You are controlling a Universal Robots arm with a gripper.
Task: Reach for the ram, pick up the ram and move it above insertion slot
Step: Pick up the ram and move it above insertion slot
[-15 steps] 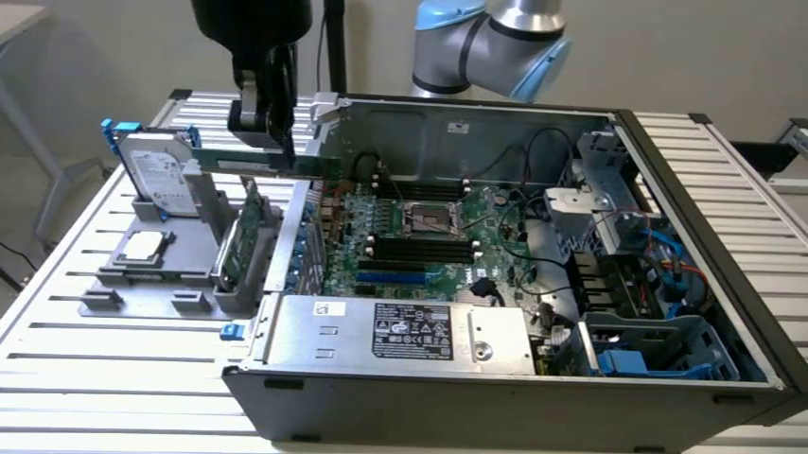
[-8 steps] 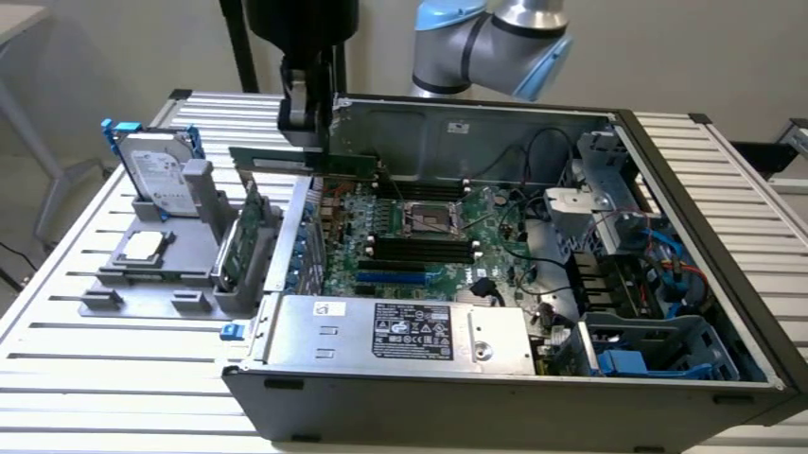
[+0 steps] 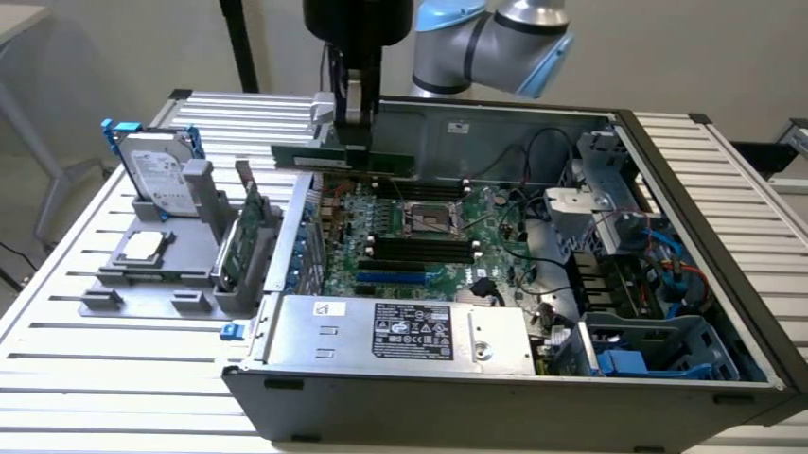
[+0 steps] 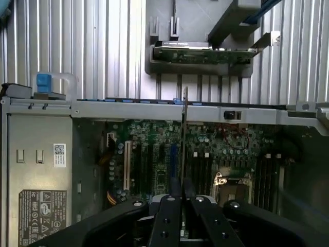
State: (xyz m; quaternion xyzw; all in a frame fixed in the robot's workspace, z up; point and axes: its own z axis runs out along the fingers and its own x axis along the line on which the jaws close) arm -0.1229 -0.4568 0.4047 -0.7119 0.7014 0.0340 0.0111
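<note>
Clamping the ram (image 4: 184, 134) between its two black fingers (image 4: 167, 216), the gripper (image 3: 358, 121) stands nearly closed on the stick's upper edge.

Item, ram: long thin green circuit board, held edge-on in the wrist view, hanging level in the exterior view (image 3: 343, 159) above the left rim of the open computer case (image 3: 505, 397), over the motherboard's far edge and clear of it.

Item, power supply (image 3: 401, 336): silver sheet-metal box with a printed label, at the case's near edge.

Item, motherboard (image 3: 423, 236): green, densely populated, with parallel dark memory slots (image 3: 423, 251), one blue slot and a square metal processor socket (image 3: 430, 216).

Item, drive cage (image 3: 657, 345): blue-grey plastic, near corner of the case at the exterior view's right.

Item, holder (image 3: 158, 274): grey moulded plastic, on the ribbed aluminium table (image 3: 114, 378) beside the case at the exterior view's left; carries an upright silver hard drive (image 3: 158, 175) and a green expansion card (image 3: 253, 232) standing on edge.

Item, arm (image 3: 493, 38): pale blue and silver joints, beyond the case's far wall.
</note>
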